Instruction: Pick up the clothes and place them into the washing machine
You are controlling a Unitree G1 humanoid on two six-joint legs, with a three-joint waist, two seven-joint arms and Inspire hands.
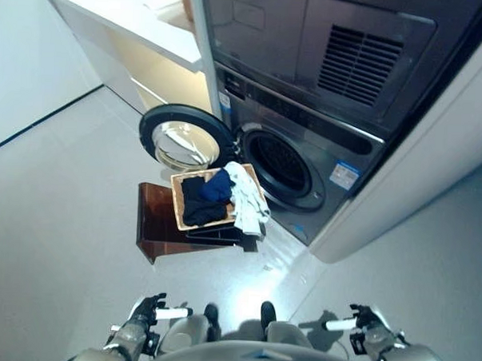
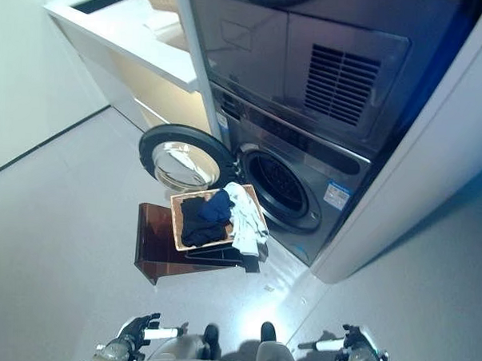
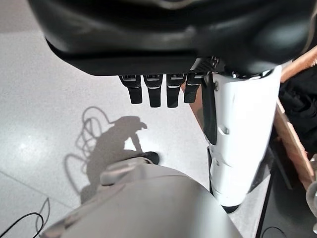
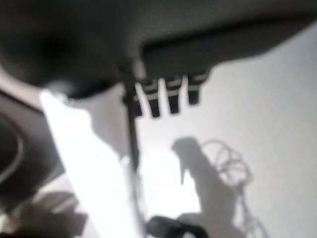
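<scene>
Fingers of both empty hands hang well apart from clothes.

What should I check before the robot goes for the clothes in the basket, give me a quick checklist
1. Washing machine door open: ok, swung wide to the left.
2. Drum opening unblocked: ok; inside too dark to judge.
3. Clothes in basket: ok, dark clothes inside, white garment draped over the rim nearest the machine.
4. Basket steady on brown stool: ok.
5. Left hand free: ok, open, holding nothing.
6. Right hand free: ok, open, low beside the body.
</scene>
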